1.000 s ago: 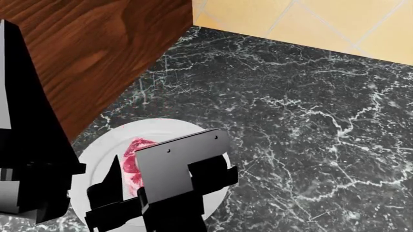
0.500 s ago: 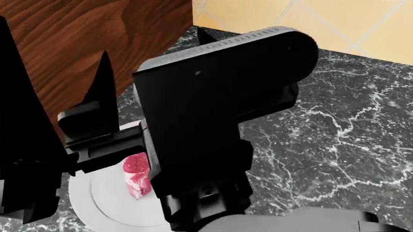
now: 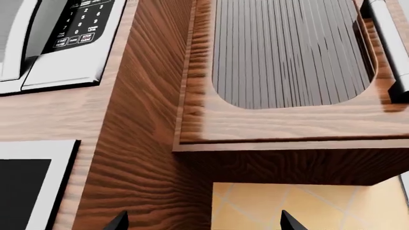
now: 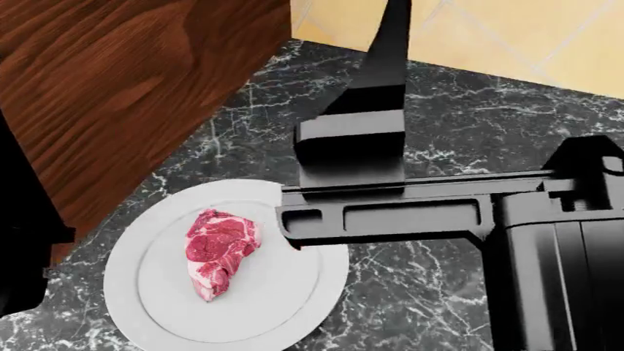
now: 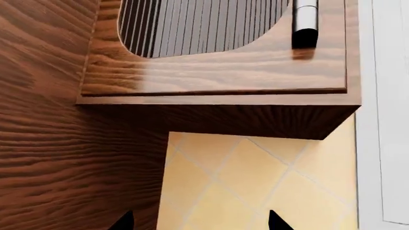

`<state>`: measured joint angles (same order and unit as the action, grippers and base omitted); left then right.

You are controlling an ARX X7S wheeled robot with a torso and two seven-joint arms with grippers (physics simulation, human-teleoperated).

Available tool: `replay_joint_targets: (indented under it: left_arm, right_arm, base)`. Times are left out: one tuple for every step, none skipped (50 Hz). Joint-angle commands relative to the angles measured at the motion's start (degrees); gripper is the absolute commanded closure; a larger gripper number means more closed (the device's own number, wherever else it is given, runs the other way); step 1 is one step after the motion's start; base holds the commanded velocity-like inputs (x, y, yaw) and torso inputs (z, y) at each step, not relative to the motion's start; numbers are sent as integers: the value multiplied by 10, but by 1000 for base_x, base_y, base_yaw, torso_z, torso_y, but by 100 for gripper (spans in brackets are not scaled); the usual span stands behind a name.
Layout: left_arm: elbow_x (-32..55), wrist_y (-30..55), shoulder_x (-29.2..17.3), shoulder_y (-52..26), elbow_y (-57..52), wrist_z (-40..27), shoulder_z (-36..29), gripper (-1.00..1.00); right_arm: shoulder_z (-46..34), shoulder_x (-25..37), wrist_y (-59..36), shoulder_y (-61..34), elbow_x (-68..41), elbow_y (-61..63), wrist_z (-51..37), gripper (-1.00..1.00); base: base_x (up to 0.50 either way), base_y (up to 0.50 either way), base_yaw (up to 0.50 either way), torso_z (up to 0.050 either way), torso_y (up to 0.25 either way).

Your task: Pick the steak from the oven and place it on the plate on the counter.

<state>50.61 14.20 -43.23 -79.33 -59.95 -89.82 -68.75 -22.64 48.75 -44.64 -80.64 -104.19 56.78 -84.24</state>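
— Two checks: where is the steak, and how do the pincers stand?

— Steak lies flat on the plate, a bit off centre. Plate sits on the counter, near the wooden cabinet side. Nothing is touching the meat.

— Relative to the right gripper?

— Head view: the right arm comes in from the right, and the gripper body crosses over the plate's upper-right rim. The steak is just beyond the body's end, lower down and clear of it. One finger points up and away from the plate — the second is hidden behind the body.

— Jaw state?

— Right wrist view: both tips at the frame edge, spread wide, nothing between them. Behind them are yellow wall tile and an upper cabinet door with a ribbed panel and a steel handle.

— Left gripper?

— Same: tips well apart, nothing held. Its camera looks up at wood, the ribbed door and a microwave keypad. In the head view only a black piece of the left arm shows, beside the plate and not touching it. No steak in either wrist view.
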Motion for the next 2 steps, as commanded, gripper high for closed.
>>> replay_joint_targets:
  left_arm:
    - [-1, -11, -27, -5, 0, -1, -11, -100]
    - [-4, -14, -30, -2, 0, -1, -13, -100]
  right_arm:
    - [355, -112, -245, 145, -167, 32, -57, -100]
    - [389, -138, -276, 172, -175, 32, -57, -100]
  base:
    - [0, 0, 0, 0, 0]
    - [0, 0, 0, 0, 0]
